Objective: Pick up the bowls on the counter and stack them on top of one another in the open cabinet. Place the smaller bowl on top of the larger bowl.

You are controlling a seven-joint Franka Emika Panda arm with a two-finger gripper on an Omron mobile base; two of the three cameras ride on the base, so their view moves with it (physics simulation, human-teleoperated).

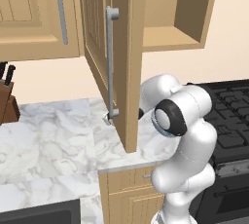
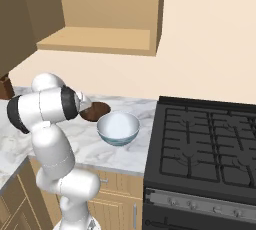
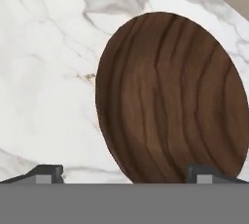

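The smaller dark brown bowl [image 3: 170, 96] sits on the marble counter [image 3: 48, 72] and looms large in the hand view. My gripper [image 3: 125, 174] hovers close over it, open and holding nothing. One fingertip [image 3: 204, 172] is at the bowl's near rim and the other is over bare marble. In the right base view my arm partly hides the brown bowl [image 2: 97, 111]. Beside it, toward the stove, stands the larger white bowl [image 2: 118, 128] with pale-blue markings. The open cabinet's bare shelf [image 2: 95, 39] is above them. Its door [image 1: 99, 47], with the grey bar handle [image 1: 111, 62], swings out over the counter [image 1: 48, 135].
A black stove [image 2: 205, 149] adjoins the counter on the right. The open door hangs just left of my arm. A knife block [image 1: 6, 96] stands at the far left. A closed wall cabinet [image 1: 34, 13] is left of the open one.
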